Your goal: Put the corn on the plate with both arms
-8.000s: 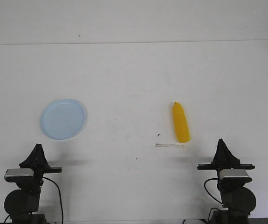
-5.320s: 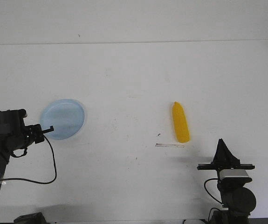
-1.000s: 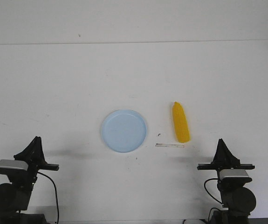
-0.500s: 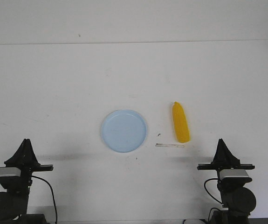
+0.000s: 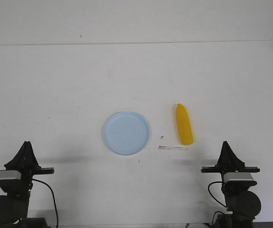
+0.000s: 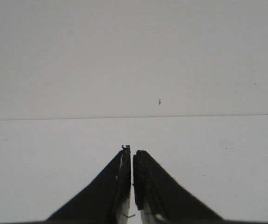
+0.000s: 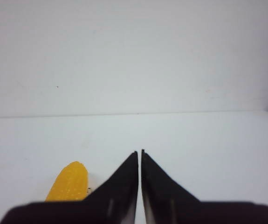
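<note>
Plate [image 5: 126, 133] lying bare mid-table, corn [image 5: 183, 124] lying on the table just right of it, thin pale strip [image 5: 173, 148] sitting below the corn, left gripper [image 5: 25, 149] and right gripper [image 5: 226, 148] parked at near corners, fingers together, holding nothing

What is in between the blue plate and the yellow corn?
Only bare white table, seen in the front view. The plate and corn lie apart; a thin pale strip sits nearer, below that gap.
</note>
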